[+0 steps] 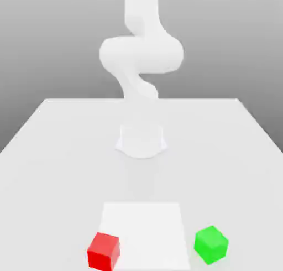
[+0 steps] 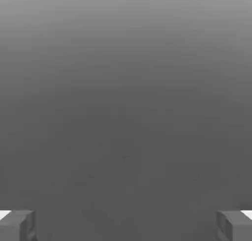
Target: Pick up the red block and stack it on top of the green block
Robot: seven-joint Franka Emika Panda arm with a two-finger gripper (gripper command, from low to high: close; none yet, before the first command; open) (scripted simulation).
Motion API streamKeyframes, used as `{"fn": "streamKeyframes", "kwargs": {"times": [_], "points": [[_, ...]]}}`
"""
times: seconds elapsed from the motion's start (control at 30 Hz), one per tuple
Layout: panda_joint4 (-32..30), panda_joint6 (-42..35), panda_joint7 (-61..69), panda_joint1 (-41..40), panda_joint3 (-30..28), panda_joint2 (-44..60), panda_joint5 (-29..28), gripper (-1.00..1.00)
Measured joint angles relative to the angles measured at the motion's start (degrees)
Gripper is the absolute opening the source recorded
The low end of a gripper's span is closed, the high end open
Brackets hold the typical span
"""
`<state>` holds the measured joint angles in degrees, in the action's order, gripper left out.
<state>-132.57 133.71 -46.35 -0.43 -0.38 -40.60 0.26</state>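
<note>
You are at the very start: nothing is grasped yet. The red block [image 1: 103, 250] sits on the white tabletop [image 1: 50, 154] toward the exterior view's left, well apart from the green block [image 1: 210, 244] toward the exterior view's right, with a paler square patch [image 1: 145, 225] between them. In the hand view, the gripper [image 2: 126, 225] is spread wide and empty, its fingertips [image 2: 17, 224] over blank grey. Your next move likely calls for bringing the gripper over the red block, then descending around it.
</note>
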Motion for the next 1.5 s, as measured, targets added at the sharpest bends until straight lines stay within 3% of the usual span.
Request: {"fn": "streamKeyframes", "kwargs": {"times": [0.8,0.97,1.0,1.23,1.37,1.5], "points": [[-7.60,18.46,-5.47,-4.25,-3.42,50.20,1.69,0.00],[-6.89,25.76,-4.99,-5.00,-2.86,60.58,2.90,0.00],[-6.61,27.34,-4.81,-5.21,-2.60,62.48,3.16,-1.00],[-6.56,27.67,-4.86,-5.32,-2.49,62.87,3.11,-1.00],[-7.65,21.88,-5.67,-4.92,-3.12,55.99,2.00,-1.00],[-9.00,18.24,-1.19,-0.63,1.98,51.02,0.11,-1.00]]}}
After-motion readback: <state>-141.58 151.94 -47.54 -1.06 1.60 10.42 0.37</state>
